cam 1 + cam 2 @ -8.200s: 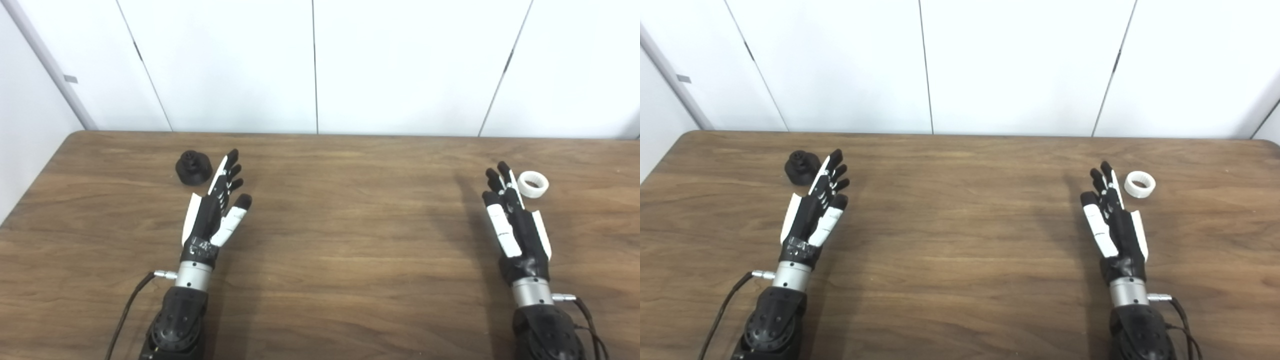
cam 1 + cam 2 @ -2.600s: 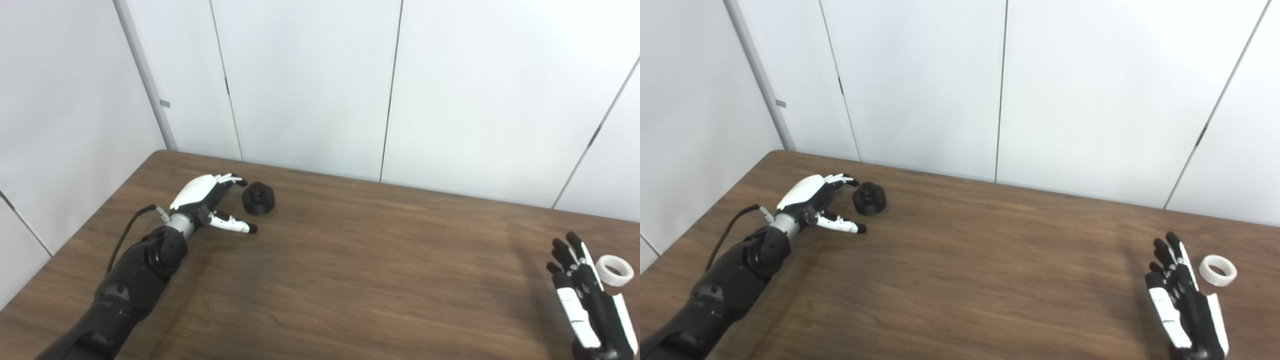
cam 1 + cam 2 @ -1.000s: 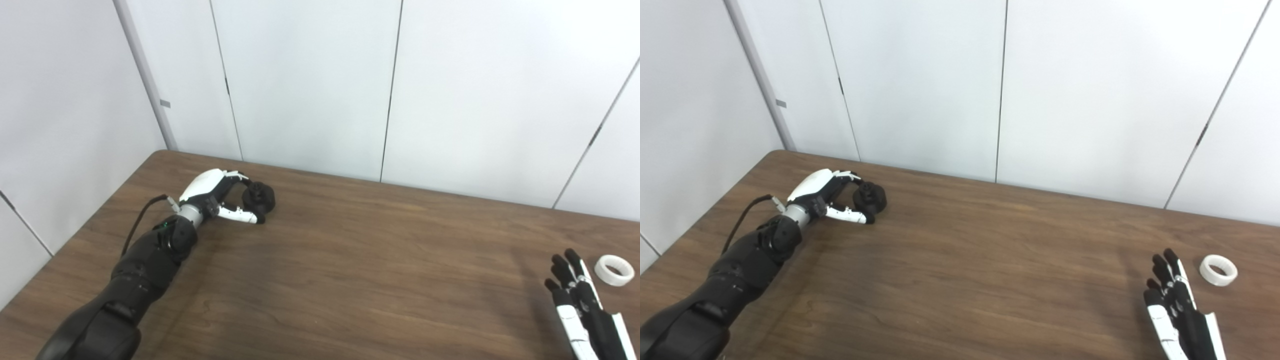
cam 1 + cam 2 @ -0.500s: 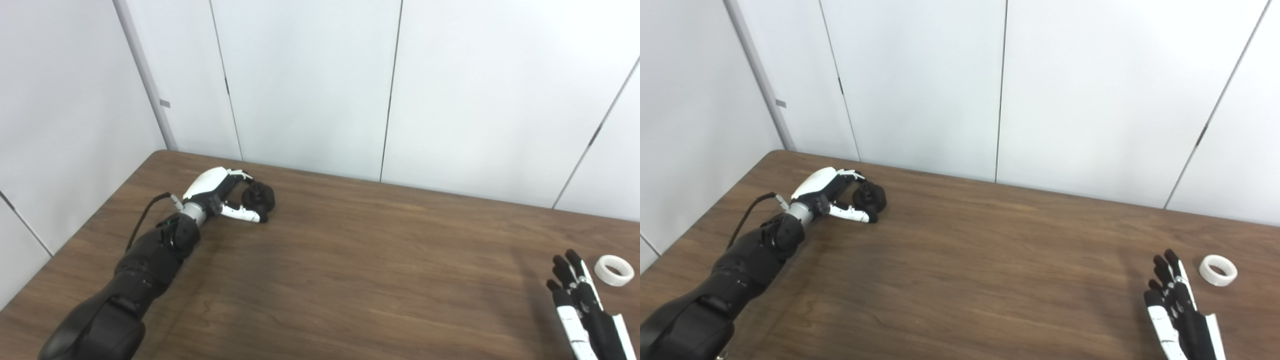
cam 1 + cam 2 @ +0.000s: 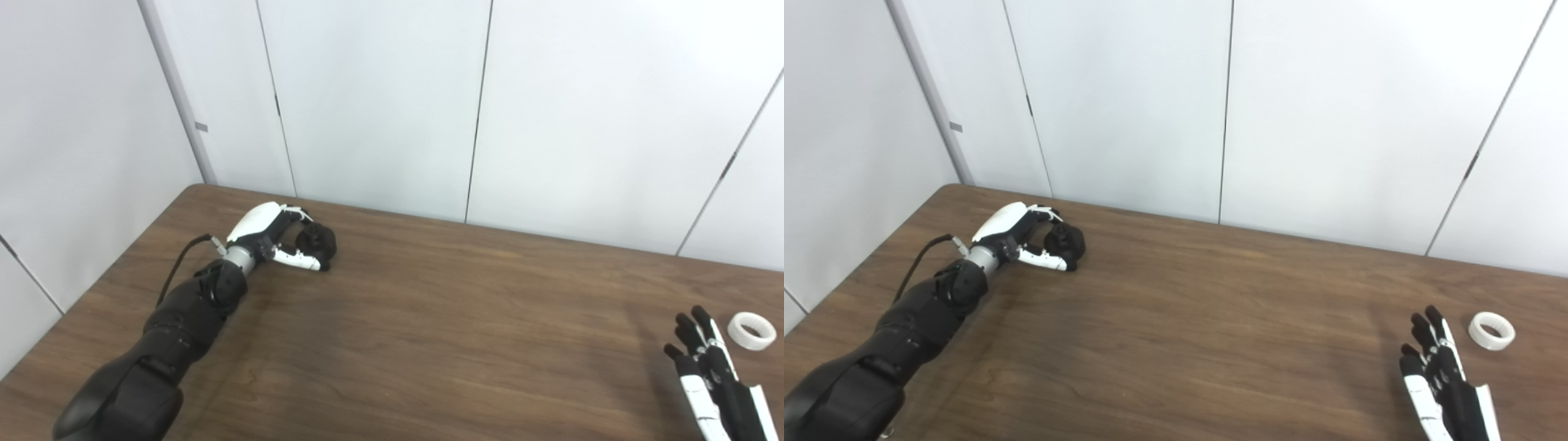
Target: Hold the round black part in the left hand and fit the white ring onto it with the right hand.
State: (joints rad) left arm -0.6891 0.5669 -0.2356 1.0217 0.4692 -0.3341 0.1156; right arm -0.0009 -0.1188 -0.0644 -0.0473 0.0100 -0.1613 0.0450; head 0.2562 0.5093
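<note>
The round black part [image 5: 320, 240] sits near the table's far left corner, and my left hand [image 5: 274, 237] is shut on it, fingers curled over its top and the thumb lying along its near side. The part looks slightly tilted; I cannot tell whether it is off the table. The white ring [image 5: 751, 331] lies flat on the table at the right edge. My right hand [image 5: 713, 380] rests open at the bottom right, fingers apart and pointing away, a short gap to the left of the ring and not touching it.
The wooden table [image 5: 429, 318] runs back to white wall panels [image 5: 380, 104]. A black cable [image 5: 184, 260] loops out from my left wrist. The table's left edge lies close to my left arm.
My left hand is still closed round the black part and has hardly moved. The right hand and the ring have stayed where they were.
</note>
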